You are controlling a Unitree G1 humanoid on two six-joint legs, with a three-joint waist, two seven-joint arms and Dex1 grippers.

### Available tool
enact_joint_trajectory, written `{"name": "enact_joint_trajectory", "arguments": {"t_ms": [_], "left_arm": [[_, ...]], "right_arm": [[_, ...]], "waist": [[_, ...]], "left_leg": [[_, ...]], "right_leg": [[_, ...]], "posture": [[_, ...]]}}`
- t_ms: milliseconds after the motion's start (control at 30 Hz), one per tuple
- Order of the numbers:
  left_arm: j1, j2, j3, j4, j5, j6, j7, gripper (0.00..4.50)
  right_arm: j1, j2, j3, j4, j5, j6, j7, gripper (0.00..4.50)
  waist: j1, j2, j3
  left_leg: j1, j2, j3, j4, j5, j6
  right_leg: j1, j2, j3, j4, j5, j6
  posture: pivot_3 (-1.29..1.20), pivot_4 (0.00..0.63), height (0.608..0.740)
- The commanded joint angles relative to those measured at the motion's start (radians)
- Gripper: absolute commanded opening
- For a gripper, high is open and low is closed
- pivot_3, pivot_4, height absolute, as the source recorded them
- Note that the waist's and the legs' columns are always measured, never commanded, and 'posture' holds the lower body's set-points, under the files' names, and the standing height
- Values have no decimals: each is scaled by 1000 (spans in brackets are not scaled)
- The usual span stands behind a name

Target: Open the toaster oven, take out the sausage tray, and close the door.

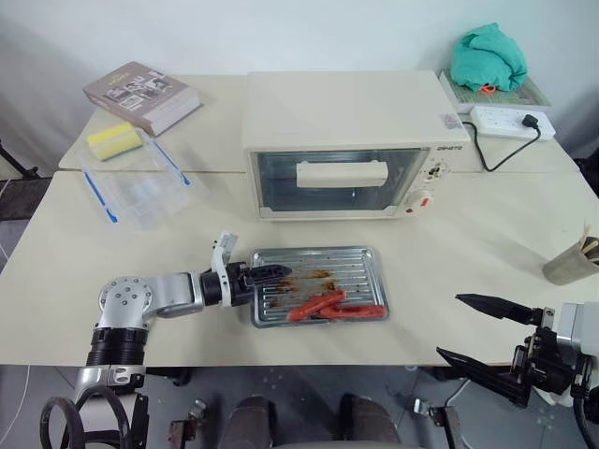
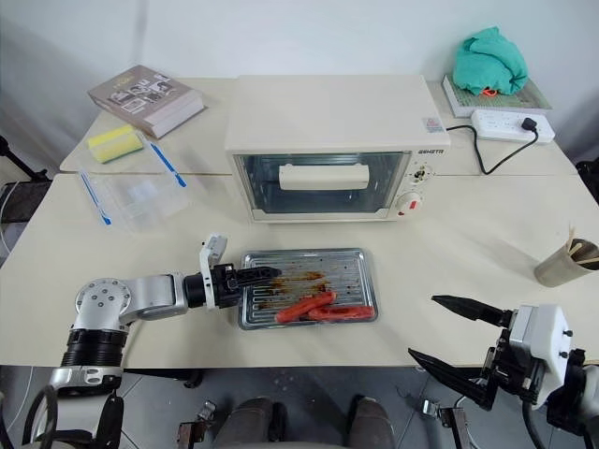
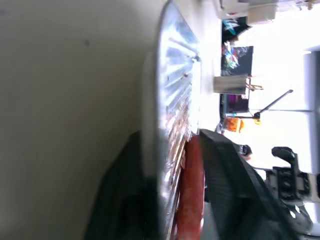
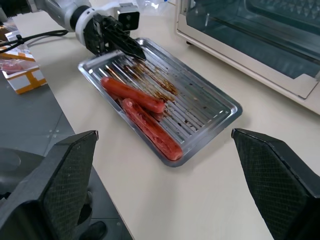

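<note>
The cream toaster oven (image 1: 342,112) stands at the middle back of the table, its glass door (image 1: 281,182) shut and the bar handle (image 1: 342,173) facing me. In front of it the silvery sausage tray (image 1: 360,276) lies flat on the table with two red sausages (image 1: 316,305) near its front edge. My left gripper (image 1: 276,273) reaches in from the left, one finger over and one under the tray's left rim. In the left wrist view a gap shows between the rim (image 3: 150,125) and the upper finger (image 3: 225,180), so it is open. My right gripper (image 1: 449,325) hangs wide open and holds nothing, off the table's front right edge.
A clear plastic box with blue clips (image 1: 140,192), a yellow sponge (image 1: 114,140) and a book (image 1: 140,95) lie at the back left. A power strip (image 1: 510,122) and a green cloth (image 1: 487,58) are at the back right. A cup (image 1: 569,264) stands at the right edge.
</note>
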Motion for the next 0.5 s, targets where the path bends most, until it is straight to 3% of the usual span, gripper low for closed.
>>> {"name": "enact_joint_trajectory", "arguments": {"t_ms": [33, 200, 267, 333, 400, 500], "left_arm": [[1, 9, 30, -28, 54, -19, -74, 3108], [40, 96, 18, -104, 213, -74, -237, 4452], [126, 216, 44, -191, 333, -204, -432, 4479], [280, 357, 73, -275, 564, -551, -740, 4479], [359, 418, 69, -278, 705, -770, -899, 4479], [445, 477, 105, -281, 777, -921, -1098, 4479]], "right_arm": [[-4, -14, -9, -19, 2, -3, 2, 4500], [-20, -23, 13, 1, -10, -10, 18, 4500], [-49, -30, 34, 20, -17, -18, 31, 4500], [-114, -28, 74, 52, -24, -42, 43, 4500], [-155, -23, 101, 81, -41, -72, 59, 4500], [-222, -28, 141, 149, -36, -90, 106, 4500]], "waist": [[1, 0, 0], [-4, 0, 0], [-15, 0, 0], [-45, -1, -1], [-53, -1, -1], [-43, 0, -1]], "left_leg": [[0, 0, 0, 0, 0, 0], [0, 0, 0, 0, 0, 0], [0, 0, 1, -1, 0, 0], [0, 2, 3, -3, 0, -1], [1, 4, 8, -7, -1, -3], [-1, 4, 8, -7, -1, -3]], "right_leg": [[0, 0, 0, 0, 0, 0], [-1, 0, 0, 0, 0, 0], [-2, 0, 0, 1, 0, 0], [-4, 1, 1, 1, 0, -1], [-7, 3, 1, 0, -1, -3], [-8, 3, 0, -4, -1, -3]], "posture": [[0, 150, 740], [0, 150, 740], [0, 150, 740], [0, 150, 740], [0, 150, 740], [0, 150, 740]]}}
